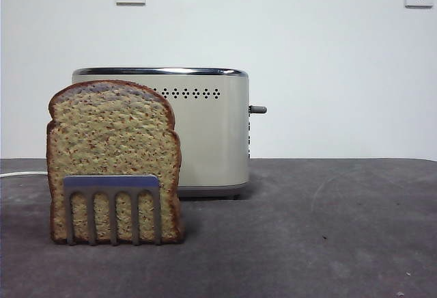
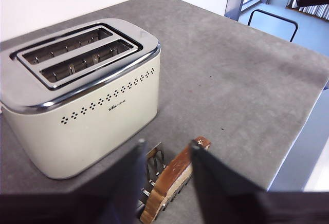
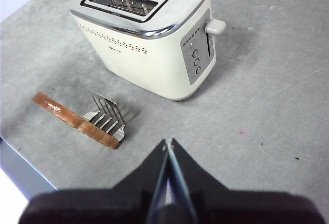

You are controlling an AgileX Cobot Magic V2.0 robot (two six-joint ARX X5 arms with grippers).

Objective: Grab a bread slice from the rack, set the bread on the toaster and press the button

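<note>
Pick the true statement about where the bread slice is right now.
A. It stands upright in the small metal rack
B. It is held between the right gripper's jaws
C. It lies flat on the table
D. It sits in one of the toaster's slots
A: the slice of bread stands on edge in the rack in front of the toaster, whose slots are empty, and the left gripper hangs open above the slice.

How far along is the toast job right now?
Nothing is done yet. The slice of bread stands in the rack, and both toaster slots are empty. The open left gripper hangs above the slice. Grasping, loading and pressing the button remain.
</note>
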